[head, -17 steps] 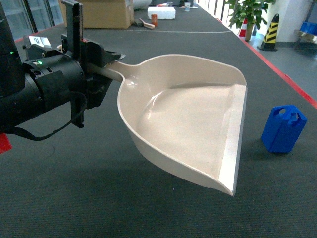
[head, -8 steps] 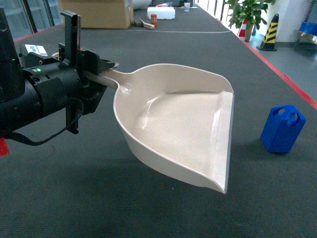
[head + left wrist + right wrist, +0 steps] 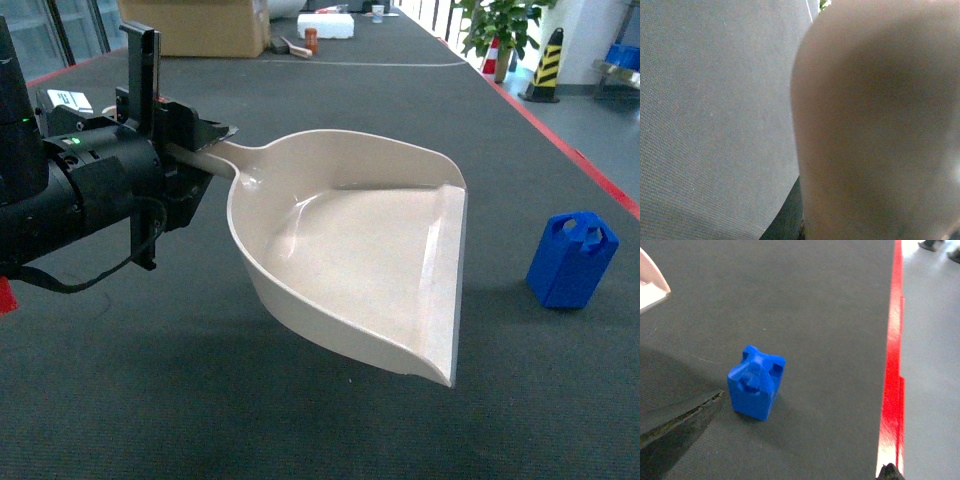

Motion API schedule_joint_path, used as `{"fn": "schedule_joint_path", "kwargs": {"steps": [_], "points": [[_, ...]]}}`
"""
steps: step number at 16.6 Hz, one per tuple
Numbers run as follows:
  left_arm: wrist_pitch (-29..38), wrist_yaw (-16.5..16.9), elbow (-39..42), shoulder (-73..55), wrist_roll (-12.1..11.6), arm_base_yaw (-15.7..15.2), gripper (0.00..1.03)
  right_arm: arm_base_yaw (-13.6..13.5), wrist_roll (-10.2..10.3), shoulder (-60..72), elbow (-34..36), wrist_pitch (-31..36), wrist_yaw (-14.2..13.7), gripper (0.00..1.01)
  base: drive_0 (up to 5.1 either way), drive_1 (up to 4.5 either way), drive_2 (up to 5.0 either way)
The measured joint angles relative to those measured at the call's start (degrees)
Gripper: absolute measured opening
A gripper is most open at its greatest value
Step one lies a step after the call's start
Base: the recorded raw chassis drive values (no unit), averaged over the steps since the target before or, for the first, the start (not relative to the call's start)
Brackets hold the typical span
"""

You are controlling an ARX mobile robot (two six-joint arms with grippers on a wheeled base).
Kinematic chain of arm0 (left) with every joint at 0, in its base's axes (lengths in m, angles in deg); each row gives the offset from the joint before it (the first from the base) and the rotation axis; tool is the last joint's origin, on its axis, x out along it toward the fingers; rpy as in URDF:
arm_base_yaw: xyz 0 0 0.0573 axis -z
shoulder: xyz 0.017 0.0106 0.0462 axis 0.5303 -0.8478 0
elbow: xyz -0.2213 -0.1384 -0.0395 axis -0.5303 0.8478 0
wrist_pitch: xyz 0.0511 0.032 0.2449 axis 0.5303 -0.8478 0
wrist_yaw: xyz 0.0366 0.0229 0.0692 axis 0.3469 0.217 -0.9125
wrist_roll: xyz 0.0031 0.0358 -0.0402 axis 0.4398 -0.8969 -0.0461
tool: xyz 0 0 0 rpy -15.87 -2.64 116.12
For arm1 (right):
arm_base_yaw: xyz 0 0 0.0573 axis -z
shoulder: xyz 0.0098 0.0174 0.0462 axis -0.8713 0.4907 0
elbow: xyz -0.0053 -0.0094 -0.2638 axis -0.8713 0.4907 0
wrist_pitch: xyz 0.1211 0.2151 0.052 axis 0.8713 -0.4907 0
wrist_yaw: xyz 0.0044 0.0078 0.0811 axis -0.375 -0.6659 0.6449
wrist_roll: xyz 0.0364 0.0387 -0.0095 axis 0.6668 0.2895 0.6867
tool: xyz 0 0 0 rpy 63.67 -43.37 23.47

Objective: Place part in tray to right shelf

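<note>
On the dark tabletop (image 3: 300, 420), the blue part (image 3: 573, 259) stands upright, well apart from the beige dustpan tray (image 3: 350, 265), which is held above the surface by the left gripper (image 3: 195, 145), clamped on its handle. Nothing is loaded yet. The right gripper (image 3: 790, 440) is seen only as finger edges near the part; its state cannot be told. The shelf is not in view.

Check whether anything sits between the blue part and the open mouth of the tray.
Nothing visible does. The part stands upright on the dark mat, to the right of the tray, whose open edge faces it. Only bare mat lies between them. The left gripper holds the tray's handle, with the tray raised above the mat.
</note>
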Motion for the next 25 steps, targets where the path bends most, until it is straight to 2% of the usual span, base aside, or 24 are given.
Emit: {"fn": "schedule_joint_path", "kwargs": {"steps": [3,5,7,11,14,16,18,20,21,22,24,25], "points": [[0.0,0.0,0.0,0.0,0.0,0.0,0.19,-2.6,0.6,13.0,-11.2,-3.5,0.5,0.98,0.0,0.00,0.0],[-0.1,0.0,0.0,0.0,0.0,0.0,0.19,-3.6,1.2,18.7,-16.1,-5.7,0.6,0.98,0.0,0.00,0.0],[0.0,0.0,0.0,0.0,0.0,0.0,0.19,-4.0,2.1,23.3,-20.3,-7.2,0.4,0.98,0.0,0.00,0.0],[0.0,0.0,0.0,0.0,0.0,0.0,0.19,-5.4,2.3,30.4,-25.6,-8.0,0.1,0.97,0.0,0.00,0.0],[0.0,0.0,0.0,0.0,0.0,0.0,0.19,-6.3,2.6,32.9,-26.1,-7.8,-1.0,0.69,0.0,0.00,0.0],[-0.1,0.0,0.0,0.0,0.0,0.0,0.19,-6.3,2.7,31.3,-24.0,-6.1,-2.5,0.51,0.0,0.00,0.0],[-0.1,0.0,0.0,0.0,0.0,0.0,0.19,-6.3,2.7,26.2,-19.7,-6.4,-3.4,0.47,0.0,0.00,0.0],[0.0,0.0,0.0,0.0,0.0,0.0,0.19,-7.1,3.2,18.2,-17.2,-8.3,-2.5,0.47,0.0,0.00,0.0],[-0.1,0.0,0.0,0.0,0.0,0.0,0.19,-8.3,3.7,13.8,-17.2,-9.5,-1.8,0.47,0.0,0.00,0.0],[-0.1,0.0,0.0,0.0,0.0,0.0,0.19,-10.9,4.3,8.8,-17.6,-10.0,-1.0,0.47,0.0,0.00,0.0],[0.0,0.0,0.0,0.0,0.0,0.0,0.19,-17.0,6.6,4.7,-20.0,-10.0,-0.5,0.47,0.0,0.00,0.0],[0.0,0.0,0.0,0.0,0.0,0.0,0.19,-21.0,7.5,5.3,-21.7,-9.2,-0.7,0.47,0.0,0.00,0.0]]}}
